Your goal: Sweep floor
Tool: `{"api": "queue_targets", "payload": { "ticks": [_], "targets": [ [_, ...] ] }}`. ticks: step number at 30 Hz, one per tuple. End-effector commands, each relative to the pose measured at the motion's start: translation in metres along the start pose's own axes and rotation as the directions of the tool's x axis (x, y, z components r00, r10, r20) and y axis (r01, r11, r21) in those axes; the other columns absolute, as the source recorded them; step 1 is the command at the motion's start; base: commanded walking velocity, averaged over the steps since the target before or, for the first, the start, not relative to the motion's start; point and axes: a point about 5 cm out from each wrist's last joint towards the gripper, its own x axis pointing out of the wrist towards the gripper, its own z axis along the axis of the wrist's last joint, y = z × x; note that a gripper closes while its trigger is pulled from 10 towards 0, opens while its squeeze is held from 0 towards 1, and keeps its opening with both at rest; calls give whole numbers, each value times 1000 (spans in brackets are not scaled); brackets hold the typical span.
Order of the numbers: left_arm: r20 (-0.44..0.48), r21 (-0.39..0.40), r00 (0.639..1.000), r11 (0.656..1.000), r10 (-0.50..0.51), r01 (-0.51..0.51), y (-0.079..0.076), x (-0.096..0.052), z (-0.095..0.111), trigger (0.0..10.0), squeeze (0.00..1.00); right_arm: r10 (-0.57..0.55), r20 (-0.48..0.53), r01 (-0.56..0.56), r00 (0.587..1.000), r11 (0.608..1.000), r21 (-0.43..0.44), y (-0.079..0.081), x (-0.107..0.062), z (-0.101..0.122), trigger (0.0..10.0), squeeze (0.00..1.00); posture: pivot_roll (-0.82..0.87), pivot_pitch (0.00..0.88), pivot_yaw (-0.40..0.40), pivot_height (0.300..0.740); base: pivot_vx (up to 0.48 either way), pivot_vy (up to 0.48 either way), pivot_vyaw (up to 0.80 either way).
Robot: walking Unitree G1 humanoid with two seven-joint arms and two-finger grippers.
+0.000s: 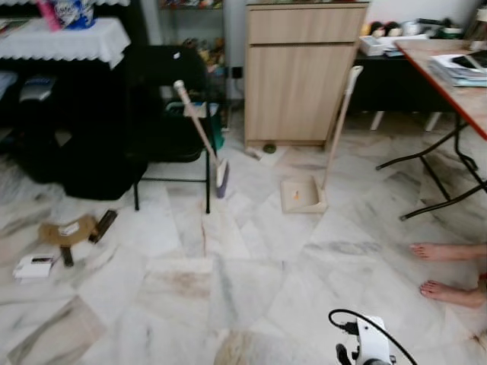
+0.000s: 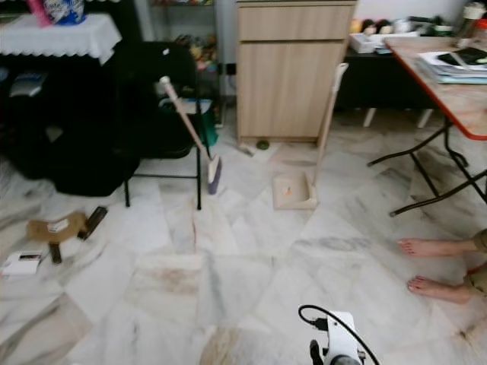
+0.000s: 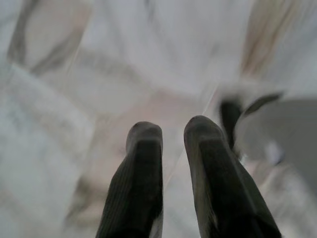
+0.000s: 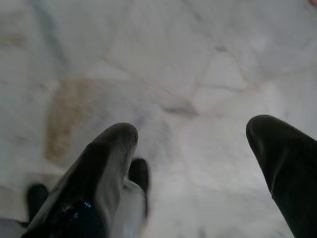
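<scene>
Broom (image 1: 201,133) — against chair (image 1: 171,114)

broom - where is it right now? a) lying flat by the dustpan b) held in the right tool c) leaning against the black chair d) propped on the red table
c: the broom stands tilted with its handle against the black chair, its head on the floor, apart from the dustpan.

A lived-in home room: marble-tiled floor (image 1: 228,289), a wooden cabinet (image 1: 303,72) against the wall, a folding table (image 1: 456,84) piled with papers to its right, a lace-covered shelf (image 1: 61,38) to its left, and a person's bare feet (image 1: 449,270).
</scene>
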Motion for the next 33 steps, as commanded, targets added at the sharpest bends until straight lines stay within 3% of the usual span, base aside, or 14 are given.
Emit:
{"api": "queue_targets", "payload": {
  "ticks": [1,27,33],
  "targets": [
    [237,-396,971,915,18,79,-13,4,57,10000,0,250,148,-252,957,968,-4,77,-2,28,10000,0,23,44,-20,740,285,0,0],
    [246,-397,969,914,13,88,-13,4,59,10000,0,236,158,-239,959,971,5,73,-2,29,10000,0,14,64,-17,740,284,0,0],
    [246,-396,969,914,14,88,-12,4,59,10000,0,241,160,-244,957,970,0,78,-2,31,10000,0,16,62,-19,740,284,0,0]
  ]
}}
